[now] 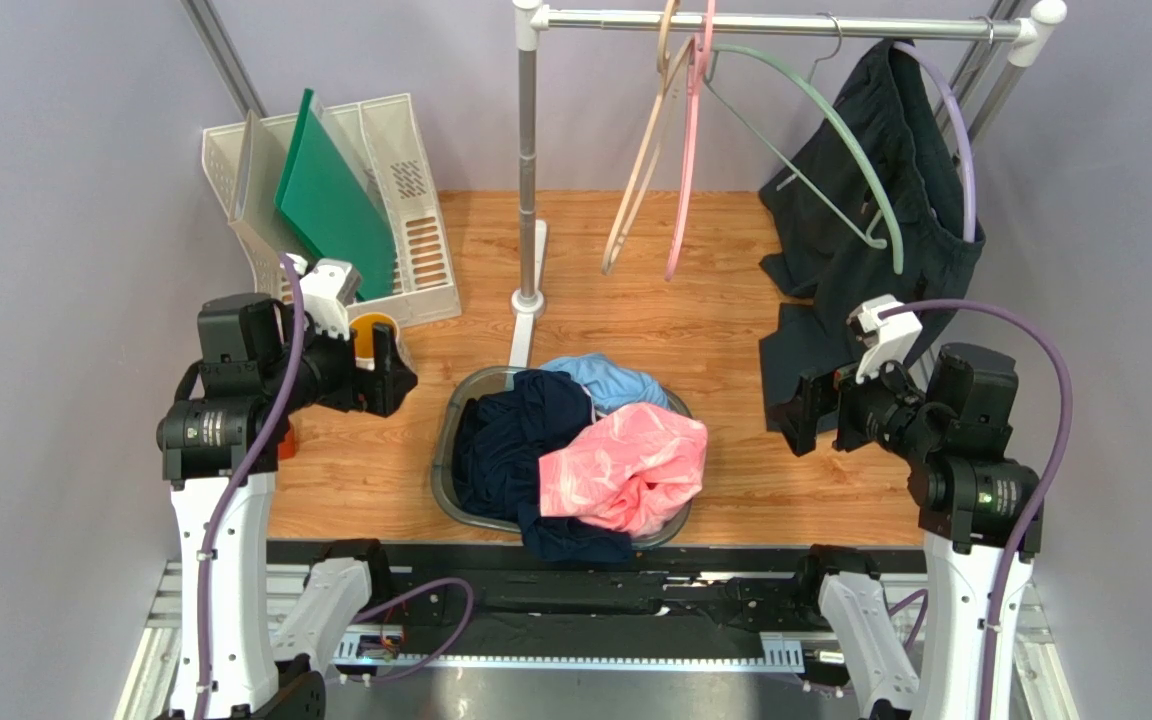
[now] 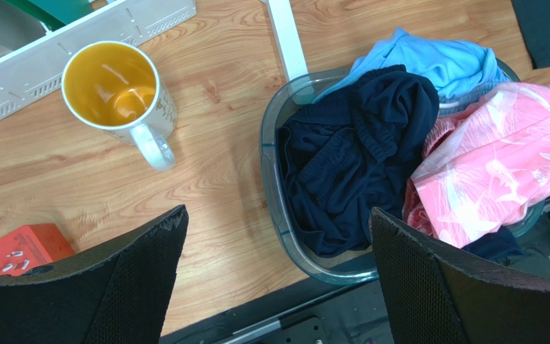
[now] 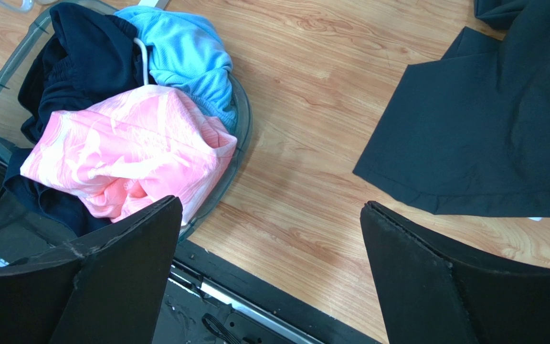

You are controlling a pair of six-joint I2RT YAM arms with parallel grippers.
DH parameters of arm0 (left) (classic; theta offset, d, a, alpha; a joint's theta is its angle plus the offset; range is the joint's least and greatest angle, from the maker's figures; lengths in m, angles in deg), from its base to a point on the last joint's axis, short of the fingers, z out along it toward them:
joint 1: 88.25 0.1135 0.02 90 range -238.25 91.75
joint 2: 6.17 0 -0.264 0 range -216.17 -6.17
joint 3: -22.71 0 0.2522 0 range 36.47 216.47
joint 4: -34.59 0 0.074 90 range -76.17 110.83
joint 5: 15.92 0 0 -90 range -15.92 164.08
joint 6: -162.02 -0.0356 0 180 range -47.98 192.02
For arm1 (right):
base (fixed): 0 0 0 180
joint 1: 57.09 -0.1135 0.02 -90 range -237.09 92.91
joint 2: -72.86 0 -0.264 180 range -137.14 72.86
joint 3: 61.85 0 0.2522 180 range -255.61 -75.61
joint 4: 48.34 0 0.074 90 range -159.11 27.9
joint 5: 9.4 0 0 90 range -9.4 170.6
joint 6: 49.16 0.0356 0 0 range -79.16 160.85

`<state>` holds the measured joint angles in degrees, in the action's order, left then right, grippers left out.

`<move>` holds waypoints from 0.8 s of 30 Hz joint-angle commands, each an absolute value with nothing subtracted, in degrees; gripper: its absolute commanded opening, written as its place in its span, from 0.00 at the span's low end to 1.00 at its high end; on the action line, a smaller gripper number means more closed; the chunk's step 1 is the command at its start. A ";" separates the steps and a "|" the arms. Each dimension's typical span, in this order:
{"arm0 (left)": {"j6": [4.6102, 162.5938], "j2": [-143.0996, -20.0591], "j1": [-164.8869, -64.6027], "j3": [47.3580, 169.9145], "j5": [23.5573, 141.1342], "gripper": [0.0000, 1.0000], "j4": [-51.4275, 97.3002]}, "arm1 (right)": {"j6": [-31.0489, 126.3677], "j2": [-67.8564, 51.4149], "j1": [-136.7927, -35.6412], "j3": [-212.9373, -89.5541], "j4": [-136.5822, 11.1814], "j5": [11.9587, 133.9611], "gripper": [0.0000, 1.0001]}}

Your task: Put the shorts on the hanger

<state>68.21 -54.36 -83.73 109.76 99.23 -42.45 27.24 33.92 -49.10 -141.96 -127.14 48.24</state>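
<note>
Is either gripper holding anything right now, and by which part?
Nothing is held: the left gripper and the right gripper are both open; the shorts lie in the basket.

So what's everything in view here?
table: 1, wood
basket: 1, grey see-through, table's near middle
shorts: 1, salmon pink, topmost in basket
navy garment: 1, navy, in basket
light blue garment: 1, blue, basket's far side
rail: 1, silver, across back
green hanger: 1, sage, on rail
beige hanger: 1, beige, on rail
pink hanger: 1, pink, on rail
lilac hanger: 1, lilac, rail's right end
dark garment: 1, near-black, hanging at right
rack: 1, white, far left
board: 1, green, in rack
mug: 1, yellow inside, by rack
block: 1, orange, left edge
left hand: 1, black, open, left of basket
right hand: 1, black, open, right of basket
</note>
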 commanded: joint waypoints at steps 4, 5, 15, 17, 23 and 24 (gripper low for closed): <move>67.28 -54.78 -83.41 110.47 99.14 0.99 -41.74 | 24.50 32.69 -48.83 -140.92 -127.06 45.62 1.00; 67.28 -54.78 -83.41 110.30 99.05 1.00 -41.66 | 24.24 32.52 -48.92 -140.74 -127.14 45.45 1.00; 66.93 -54.69 -83.41 109.24 98.08 0.99 -41.75 | 18.98 30.68 -49.35 -138.98 -129.51 42.99 1.00; 67.01 -54.78 -83.41 108.89 97.90 0.99 -41.57 | 18.17 29.71 -50.06 -138.63 -130.04 42.46 1.00; 68.68 -54.25 -83.50 107.84 93.86 0.99 -40.25 | 18.34 24.45 -62.92 -138.19 -128.82 46.22 1.00; 68.77 -54.34 -83.41 107.66 94.12 0.99 -40.25 | 18.87 23.48 -65.76 -138.02 -128.29 49.45 1.00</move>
